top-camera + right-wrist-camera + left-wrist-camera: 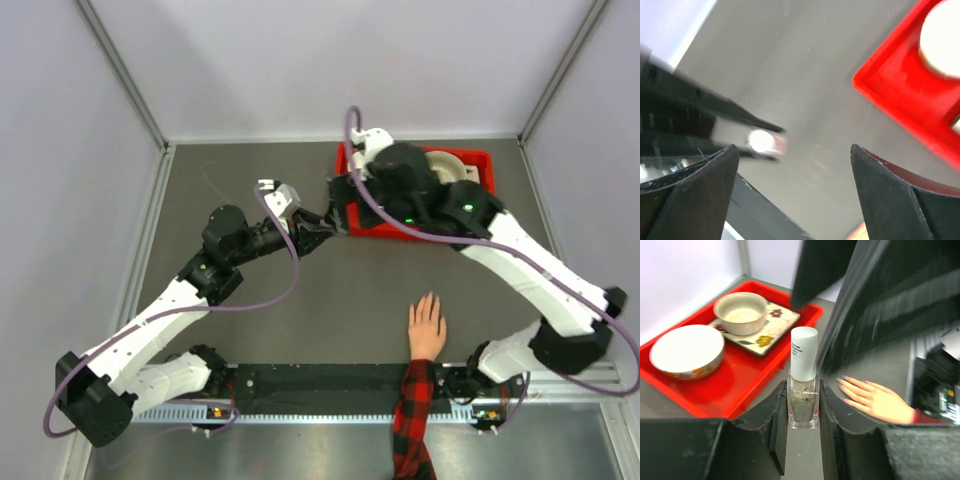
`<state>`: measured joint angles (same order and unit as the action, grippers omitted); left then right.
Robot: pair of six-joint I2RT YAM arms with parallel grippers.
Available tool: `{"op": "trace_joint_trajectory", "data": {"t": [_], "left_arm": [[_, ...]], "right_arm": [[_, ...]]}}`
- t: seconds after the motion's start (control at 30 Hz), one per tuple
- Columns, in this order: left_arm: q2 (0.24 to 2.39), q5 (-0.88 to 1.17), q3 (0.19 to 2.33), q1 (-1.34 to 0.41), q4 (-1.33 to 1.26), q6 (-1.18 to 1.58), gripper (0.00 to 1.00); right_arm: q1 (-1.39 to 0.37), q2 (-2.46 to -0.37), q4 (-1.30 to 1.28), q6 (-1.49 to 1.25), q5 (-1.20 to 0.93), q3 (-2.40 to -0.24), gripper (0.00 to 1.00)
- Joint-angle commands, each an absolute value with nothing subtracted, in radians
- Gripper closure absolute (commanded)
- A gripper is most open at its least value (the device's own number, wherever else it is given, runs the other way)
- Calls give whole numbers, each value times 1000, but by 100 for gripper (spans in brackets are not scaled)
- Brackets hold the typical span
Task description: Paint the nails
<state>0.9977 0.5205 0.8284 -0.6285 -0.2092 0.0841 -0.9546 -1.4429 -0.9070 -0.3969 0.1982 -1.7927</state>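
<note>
nails (842,380) are tiny, barely resolved tips on a hand (427,328) lying flat, palm down, on the table (340,300) near the front edge. both wrist views show the left gripper (803,407) pinching an upright white-capped polish bottle (803,357) beside the red tray (740,390). the right gripper (792,165) hovers above it, fingers spread wide.
</note>
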Motion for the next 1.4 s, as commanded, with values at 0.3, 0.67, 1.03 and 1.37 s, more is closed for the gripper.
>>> {"op": "trace_joint_trajectory", "data": {"t": [0.3, 0.67, 1.03, 1.37], "left_arm": [[1008, 776, 880, -629, -288, 137, 100], [1011, 856, 891, -630, -268, 137, 100], [1017, 865, 899, -630, -250, 129, 100], [1025, 868, 904, -630, -239, 129, 100]], "right_arm": [[-787, -1397, -935, 356, -608, -1862, 45], [-764, -1468, -1029, 408, -698, -1913, 41], [-761, -1428, -1020, 400, -675, -1821, 50], [-738, -1388, -996, 376, -666, -1789, 51]]}}
